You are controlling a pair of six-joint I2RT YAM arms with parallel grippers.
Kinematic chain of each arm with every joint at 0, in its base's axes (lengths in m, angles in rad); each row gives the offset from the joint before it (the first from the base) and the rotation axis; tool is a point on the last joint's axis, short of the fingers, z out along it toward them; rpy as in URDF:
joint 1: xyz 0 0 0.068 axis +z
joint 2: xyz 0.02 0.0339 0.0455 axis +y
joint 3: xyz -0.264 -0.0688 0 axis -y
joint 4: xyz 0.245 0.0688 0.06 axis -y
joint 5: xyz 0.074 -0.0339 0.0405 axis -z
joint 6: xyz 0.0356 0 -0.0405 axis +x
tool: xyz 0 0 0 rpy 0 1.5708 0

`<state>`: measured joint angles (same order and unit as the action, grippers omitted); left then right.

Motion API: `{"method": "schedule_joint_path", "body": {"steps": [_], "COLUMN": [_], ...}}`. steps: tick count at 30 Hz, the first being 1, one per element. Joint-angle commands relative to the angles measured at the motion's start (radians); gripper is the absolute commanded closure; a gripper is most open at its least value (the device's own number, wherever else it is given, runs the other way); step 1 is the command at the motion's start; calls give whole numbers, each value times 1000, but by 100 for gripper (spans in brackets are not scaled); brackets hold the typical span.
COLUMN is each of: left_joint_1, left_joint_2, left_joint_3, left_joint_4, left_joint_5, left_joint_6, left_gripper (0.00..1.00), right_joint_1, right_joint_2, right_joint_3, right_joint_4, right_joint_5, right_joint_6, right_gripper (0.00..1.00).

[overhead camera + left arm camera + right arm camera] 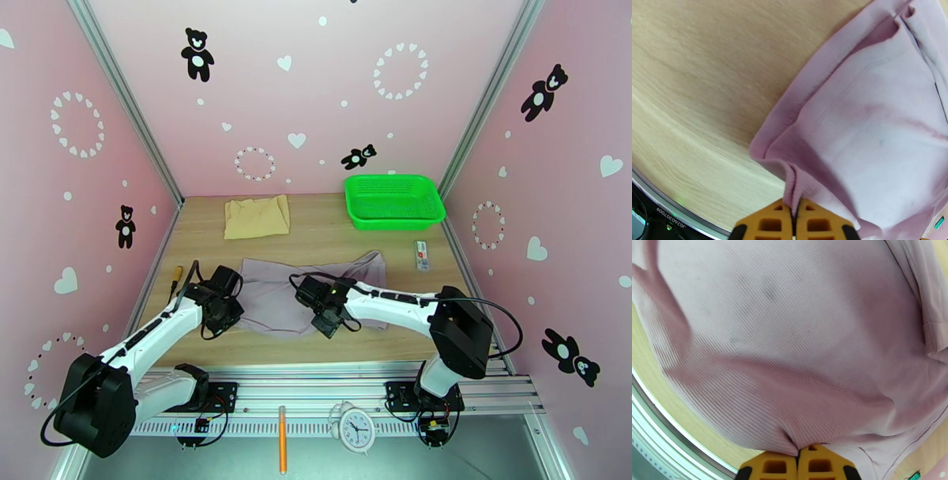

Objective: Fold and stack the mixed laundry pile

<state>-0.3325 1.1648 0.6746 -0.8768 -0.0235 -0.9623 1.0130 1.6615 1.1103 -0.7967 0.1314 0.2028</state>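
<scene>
Since the garment (272,292) looked thin, limp and light, its hem seemed the place to grip. It lay mid-table (332,229), with the left pincer (794,215) clamped on its 8 o'clock corner and the right pincer (798,455) on its 6 o'clock edge. The wrist views showed the pinched ribbed folds, while the top view added the tan cloth (257,217) at 11 o'clock.
</scene>
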Motion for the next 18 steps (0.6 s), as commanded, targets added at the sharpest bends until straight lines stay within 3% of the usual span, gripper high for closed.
{"method": "schedule_joint_path", "body": {"steps": [1, 18], "left_joint_1": [22, 47], "left_joint_2": [24, 252], "left_joint_3": [43, 167], "left_joint_4": [-17, 27], "left_joint_5": [-11, -37], "left_joint_6": [41, 113], "left_gripper": [99, 100], "right_joint_1": [-29, -159], "right_joint_2": [2, 126], "right_joint_3": [30, 126], "right_joint_4": [-88, -131], "right_joint_5": [-27, -209], "right_joint_6": [-72, -180], "right_gripper": [100, 100]}}
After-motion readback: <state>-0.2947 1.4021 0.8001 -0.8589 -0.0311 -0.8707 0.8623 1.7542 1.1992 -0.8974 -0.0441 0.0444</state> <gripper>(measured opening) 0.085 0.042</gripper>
